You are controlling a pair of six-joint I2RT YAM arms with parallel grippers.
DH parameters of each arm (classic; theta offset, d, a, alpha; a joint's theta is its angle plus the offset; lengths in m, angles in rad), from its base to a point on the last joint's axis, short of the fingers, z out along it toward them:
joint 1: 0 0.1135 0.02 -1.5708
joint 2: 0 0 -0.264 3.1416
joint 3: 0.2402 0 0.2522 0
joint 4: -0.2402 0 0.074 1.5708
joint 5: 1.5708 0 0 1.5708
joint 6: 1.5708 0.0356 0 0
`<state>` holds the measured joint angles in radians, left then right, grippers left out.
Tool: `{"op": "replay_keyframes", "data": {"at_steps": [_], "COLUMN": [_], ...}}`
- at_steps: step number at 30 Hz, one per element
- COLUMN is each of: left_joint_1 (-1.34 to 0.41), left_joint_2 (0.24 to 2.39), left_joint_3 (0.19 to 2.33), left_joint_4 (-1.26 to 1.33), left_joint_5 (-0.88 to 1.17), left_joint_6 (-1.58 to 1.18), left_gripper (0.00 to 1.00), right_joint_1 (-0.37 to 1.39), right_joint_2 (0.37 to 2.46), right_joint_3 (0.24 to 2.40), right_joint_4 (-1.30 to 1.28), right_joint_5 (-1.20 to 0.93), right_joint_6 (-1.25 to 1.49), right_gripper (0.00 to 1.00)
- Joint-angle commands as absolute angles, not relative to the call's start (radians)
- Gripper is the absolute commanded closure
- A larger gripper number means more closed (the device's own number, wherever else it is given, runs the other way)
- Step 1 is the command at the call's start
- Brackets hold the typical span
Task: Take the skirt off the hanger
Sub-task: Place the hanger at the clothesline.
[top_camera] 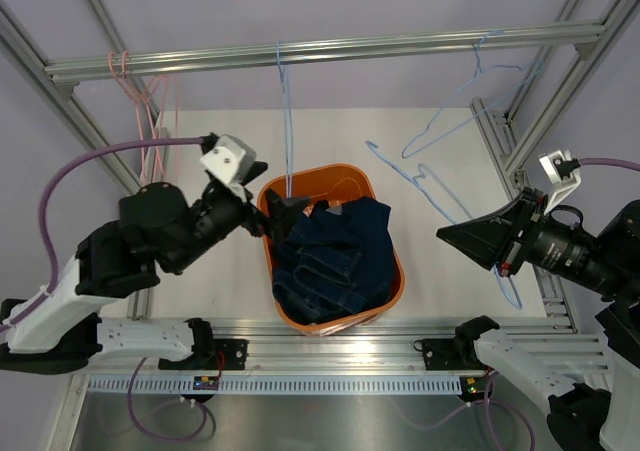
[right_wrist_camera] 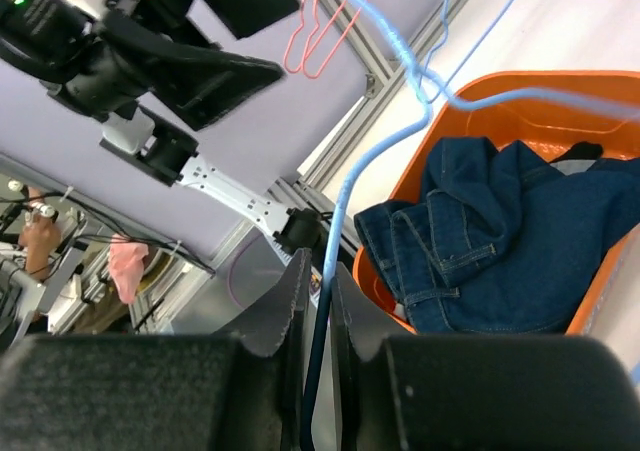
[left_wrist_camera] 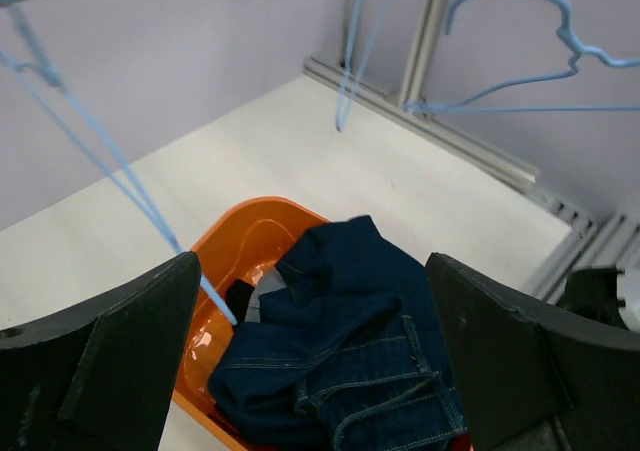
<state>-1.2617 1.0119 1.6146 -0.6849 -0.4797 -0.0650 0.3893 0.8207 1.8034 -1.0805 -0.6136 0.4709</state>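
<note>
Saw an orange basket point(top_camera: 345, 176) at frame centre, dark navy jeans point(top_camera: 335, 256) heaped inside. Found the left gripper point(top_camera: 268, 219) spread wide, tilted over its left rim, and the right gripper point(right_wrist_camera: 318, 316) pinching a light-blue wire hanger point(right_wrist_camera: 342, 201) at right. Spotted pink hangers point(top_camera: 133, 91) hanging upper left, well apart from both.

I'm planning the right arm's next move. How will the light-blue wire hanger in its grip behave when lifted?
The light-blue hanger is thin wire, so probably light and slightly springy. The right gripper pinches just one strand, so it may pivot or swing. Smooth wire might also slip.
</note>
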Motion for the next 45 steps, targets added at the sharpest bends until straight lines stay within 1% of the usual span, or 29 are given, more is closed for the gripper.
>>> {"op": "replay_keyframes", "data": {"at_steps": [1,5,9,12,15,21,26,31,34,36,45], "left_joint_1": [-1.258,-1.259,-1.259,-1.259,-1.258,-1.259,-1.259,-1.258,-1.259,-1.258,-1.259], "left_joint_2": [0.915,0.902,0.907,0.896,0.881,0.838,0.830,0.799,0.781,0.763,0.703], "left_joint_3": [1.549,1.534,1.537,1.523,1.502,1.439,1.442,1.434,1.420,1.407,1.361], "left_joint_4": [-0.537,-0.545,-0.571,-0.560,-0.555,-0.517,-0.541,-0.552,-0.557,-0.564,-0.566], "left_joint_5": [-0.626,-0.575,-0.565,-0.539,-0.528,-0.519,-0.508,-0.505,-0.502,-0.503,-0.517], "left_joint_6": [-0.121,-0.133,-0.159,-0.179,-0.202,-0.230,-0.238,-0.244,-0.248,-0.252,-0.249], "left_gripper": [0.01,0.01,0.01,0.01,0.01,0.01,0.01,0.01,0.01,0.01,0.01], "right_joint_1": [0.388,0.390,0.388,0.388,0.390,0.406,0.498,0.590,0.623,0.624,0.632], "right_joint_2": [0.827,0.802,0.776,0.782,0.793,0.856,0.913,0.991,1.028,1.035,1.084], "right_joint_3": [1.767,1.649,1.560,1.528,1.480,1.413,1.405,1.401,1.399,1.373,1.345], "right_joint_4": [-0.971,-0.775,-0.545,-0.432,-0.296,-0.095,-0.013,0.080,0.101,0.162,0.205], "right_joint_5": [-0.538,-0.508,-0.396,-0.351,-0.313,-0.223,-0.045,0.081,0.118,0.133,0.186], "right_joint_6": [0.547,0.699,0.865,0.995,1.083,1.170,1.149,1.105,1.083,1.071,1.036], "right_gripper": [1.00,1.00,1.00,1.00,1.00,1.00,1.00,1.00,1.00,1.00,1.00]}}
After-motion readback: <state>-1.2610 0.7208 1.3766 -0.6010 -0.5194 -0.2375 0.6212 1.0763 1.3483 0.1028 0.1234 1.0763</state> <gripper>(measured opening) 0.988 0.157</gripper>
